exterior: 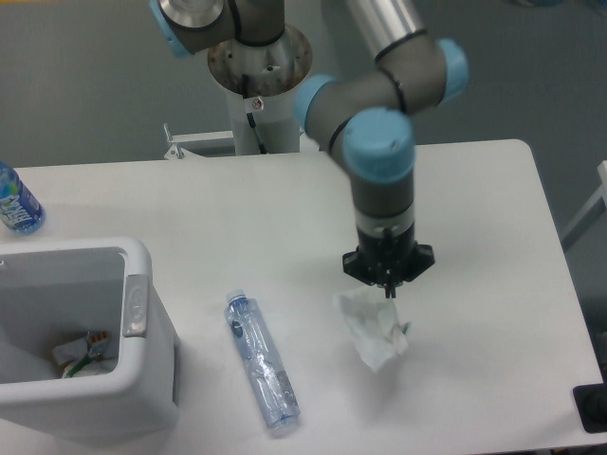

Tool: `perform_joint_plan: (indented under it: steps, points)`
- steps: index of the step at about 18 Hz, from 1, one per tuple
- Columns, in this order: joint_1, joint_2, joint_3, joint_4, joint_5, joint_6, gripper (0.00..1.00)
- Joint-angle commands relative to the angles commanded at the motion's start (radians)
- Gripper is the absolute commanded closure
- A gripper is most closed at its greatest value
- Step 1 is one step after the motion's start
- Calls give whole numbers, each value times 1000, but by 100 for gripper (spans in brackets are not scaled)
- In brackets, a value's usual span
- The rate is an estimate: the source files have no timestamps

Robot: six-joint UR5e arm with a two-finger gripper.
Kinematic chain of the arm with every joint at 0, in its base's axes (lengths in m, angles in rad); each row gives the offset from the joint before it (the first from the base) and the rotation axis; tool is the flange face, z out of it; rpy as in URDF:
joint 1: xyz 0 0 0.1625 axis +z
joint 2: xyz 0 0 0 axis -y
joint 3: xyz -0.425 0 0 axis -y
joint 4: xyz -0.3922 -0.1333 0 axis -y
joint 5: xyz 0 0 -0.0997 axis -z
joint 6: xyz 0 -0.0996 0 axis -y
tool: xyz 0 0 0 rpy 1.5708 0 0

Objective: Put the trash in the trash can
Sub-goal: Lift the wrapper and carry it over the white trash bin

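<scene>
A crumpled white wrapper (372, 330) hangs from my gripper (389, 290), which points straight down and is shut on the wrapper's top edge, right of the table's middle. The wrapper looks lifted a little off the table. A flattened clear plastic bottle (261, 360) with a blue label lies on the table to the left of the wrapper, pointing towards the front edge. The white trash can (135, 258) stands at the front left, well to the left of the gripper, open at the top.
Some scraps (81, 353) lie inside the trash can. An intact blue-tinted bottle (14, 201) stands at the far left edge of the table. The robot's base column (258, 85) rises behind the table's back edge.
</scene>
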State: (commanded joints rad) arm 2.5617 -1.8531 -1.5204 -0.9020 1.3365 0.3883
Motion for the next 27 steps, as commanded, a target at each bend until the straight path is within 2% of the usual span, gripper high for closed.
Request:
perform_joint_plan:
  steps: [7, 9, 11, 16, 22, 27]
  points:
    - [-8, 3, 130, 2, -166, -222, 100]
    - [-18, 21, 132, 0, -198, -307, 100]
    - [-82, 43, 132, 2, -201, -356, 100]
    - [-248, 100, 135, 3, -201, -368, 100]
    - [-464, 115, 106, 2, -192, -370, 100]
    - [-506, 114, 77, 0, -194, -365, 100]
